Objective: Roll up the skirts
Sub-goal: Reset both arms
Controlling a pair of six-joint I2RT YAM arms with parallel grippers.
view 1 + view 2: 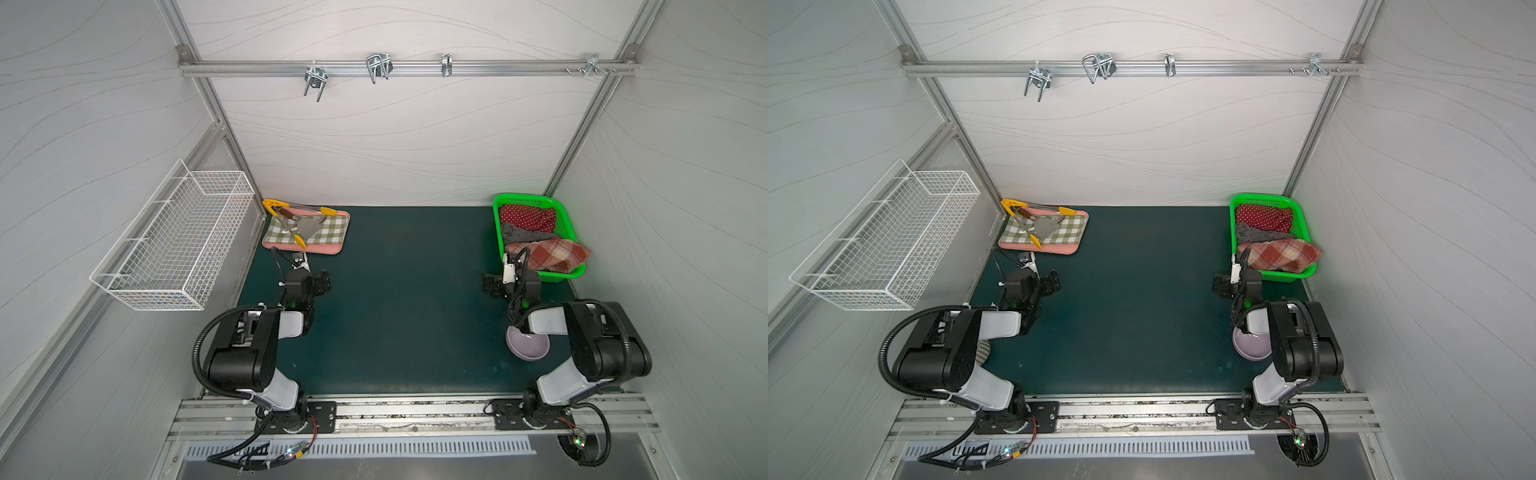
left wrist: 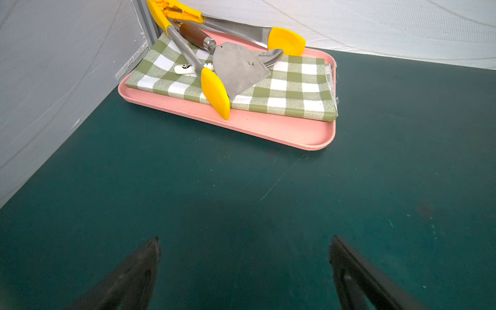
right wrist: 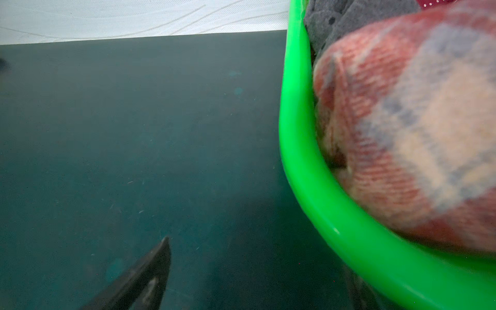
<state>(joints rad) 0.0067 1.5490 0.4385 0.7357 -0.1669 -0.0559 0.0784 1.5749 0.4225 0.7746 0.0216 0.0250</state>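
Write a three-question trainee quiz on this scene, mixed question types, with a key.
1. True or false: the plaid skirt sits in the green basket.
2. What lies on the checked cloth in the pink tray?
A. a bowl
B. tongs and a spatula
C. a grey dotted skirt
3. Fill in: the left gripper and the right gripper both stand ___, holding nothing.

Key: 1 true; 2 B; 3 open.
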